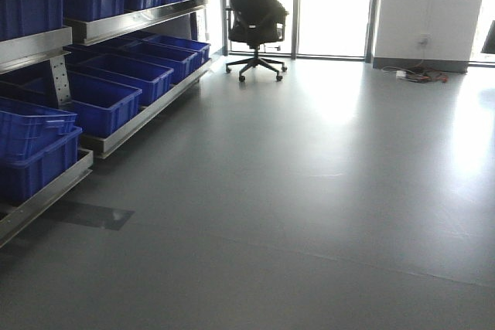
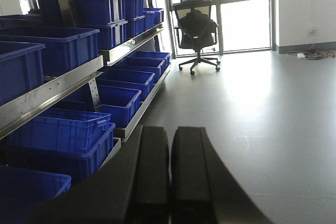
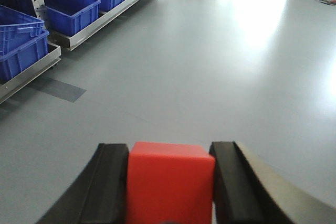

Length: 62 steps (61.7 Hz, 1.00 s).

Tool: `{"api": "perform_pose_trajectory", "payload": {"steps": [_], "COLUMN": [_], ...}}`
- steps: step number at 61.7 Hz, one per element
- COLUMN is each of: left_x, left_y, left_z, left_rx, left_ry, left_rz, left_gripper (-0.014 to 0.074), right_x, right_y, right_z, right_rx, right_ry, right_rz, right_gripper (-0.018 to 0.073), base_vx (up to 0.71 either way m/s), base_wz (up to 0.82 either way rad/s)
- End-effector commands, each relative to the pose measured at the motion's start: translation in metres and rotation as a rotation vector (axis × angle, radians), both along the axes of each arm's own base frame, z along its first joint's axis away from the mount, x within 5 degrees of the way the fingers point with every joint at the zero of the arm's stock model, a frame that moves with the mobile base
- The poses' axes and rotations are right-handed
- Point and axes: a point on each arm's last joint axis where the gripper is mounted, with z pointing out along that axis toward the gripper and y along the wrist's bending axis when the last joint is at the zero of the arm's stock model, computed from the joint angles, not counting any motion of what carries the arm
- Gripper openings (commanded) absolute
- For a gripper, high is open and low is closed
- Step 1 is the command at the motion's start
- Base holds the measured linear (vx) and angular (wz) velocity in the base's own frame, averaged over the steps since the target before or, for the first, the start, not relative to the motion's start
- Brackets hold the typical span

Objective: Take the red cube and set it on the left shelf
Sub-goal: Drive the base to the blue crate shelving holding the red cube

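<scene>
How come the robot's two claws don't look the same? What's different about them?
The left gripper has its black fingers squeezed together with nothing between them; the right gripper has its fingers apart, clamped on the red cube. The left gripper is close beside the blue crates; the right gripper is over open grey floor. Both have black fingers and point toward the office chair.

Daylight from tall windows [image 1: 332, 17] washes across a glossy grey floor [image 1: 309, 214], where a black office chair [image 1: 255, 17] stands before the glass, a white wall [image 1: 425, 5] with tangled cables [image 1: 421, 76] at its foot rises right, and blue crates [image 1: 116, 75] line the left.
</scene>
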Motion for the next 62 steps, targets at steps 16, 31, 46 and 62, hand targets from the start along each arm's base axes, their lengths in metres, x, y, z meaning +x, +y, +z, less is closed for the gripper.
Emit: {"api": "perform_pose_trajectory", "payload": {"steps": [16, 31, 46, 62], "left_x": [0.0011, 0.0011, 0.0011, 0.0011], "left_y": [0.0003, 0.0003, 0.0003, 0.0003], "left_z": [-0.0004, -0.0004, -0.0004, -0.0004], "left_rx": [-0.013, -0.013, -0.013, -0.013], "left_ry": [-0.052, -0.052, -0.052, -0.052], "left_rz": [0.004, 0.004, 0.004, 0.004], "left_gripper": [0.0106, 0.0106, 0.0106, 0.0106], "right_x": [0.0022, 0.0022, 0.0022, 0.0022], "right_y": [0.0002, 0.0002, 0.0002, 0.0002], "right_z": [0.0172, 0.0172, 0.0172, 0.0172], "right_rx": [0.002, 0.002, 0.002, 0.002], "right_ry": [-0.111, -0.111, -0.111, -0.111], "right_rz": [0.003, 0.003, 0.003, 0.003], "right_gripper": [0.0060, 0.0060, 0.0060, 0.0060], "base_vx": [0.65, 0.63, 0.60, 0.53], "base_wz": [0.26, 0.40, 0.42, 0.45]}}
